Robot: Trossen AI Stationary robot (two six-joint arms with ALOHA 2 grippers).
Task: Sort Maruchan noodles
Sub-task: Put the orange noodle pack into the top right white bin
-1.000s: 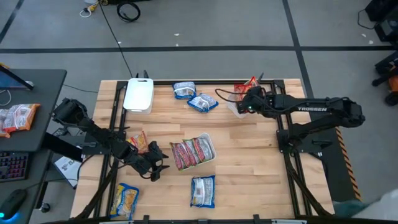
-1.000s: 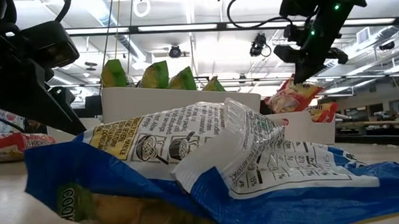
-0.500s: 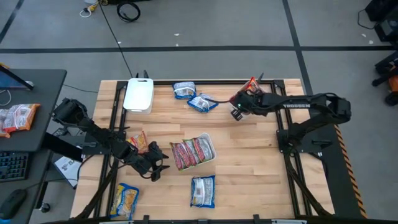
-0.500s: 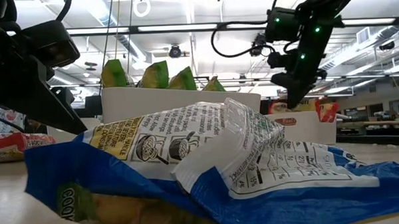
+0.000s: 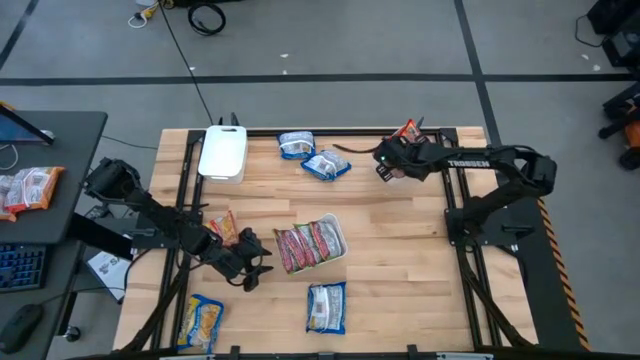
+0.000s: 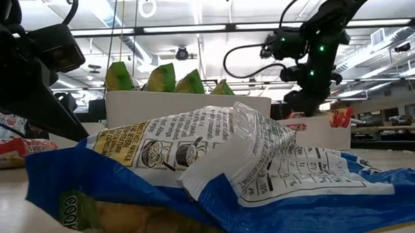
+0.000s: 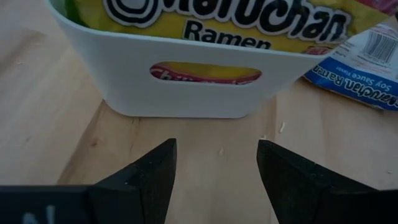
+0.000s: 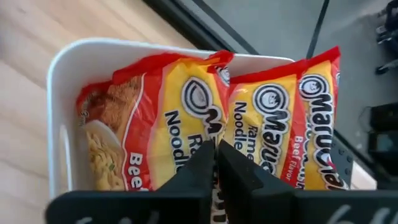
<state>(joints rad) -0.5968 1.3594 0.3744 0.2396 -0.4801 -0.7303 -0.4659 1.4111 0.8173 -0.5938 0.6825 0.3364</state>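
Note:
My right gripper (image 5: 383, 168) (image 8: 216, 155) is shut and points down over the far-right white tray (image 8: 62, 81), where three orange-yellow-red packets (image 8: 180, 118) (image 8: 286, 124) stand side by side. My left gripper (image 5: 252, 268) (image 7: 216, 162) is open and low over the table, facing the end wall of the middle tray (image 7: 186, 93) (image 5: 336, 228) of silvery-green and red packets. Blue-white packets lie flat on the table (image 5: 296, 143) (image 5: 326, 165) (image 5: 326, 306). Orange packets lie on the table (image 5: 222, 228) (image 5: 200, 322). My right gripper's shut fingers (image 8: 202, 163) come from above at the place where two of the three standing orange packets meet in the tray. Whether they touch the packets I cannot tell, because the fingers cover that spot.
An upturned white tray (image 5: 222, 152) sits at the far left of the table. The near blue-white packet (image 6: 230, 171) fills the low view's foreground. A desk with a keyboard and more packets (image 5: 28, 188) stands left of the table. Bare wood lies at the right near side (image 5: 410, 270).
My right gripper has come down toward the far-right tray and shifted slightly toward the far edge. The orange packet that stuck up tilted under it a second ago now sits lower in the tray. My left arm has kept still.

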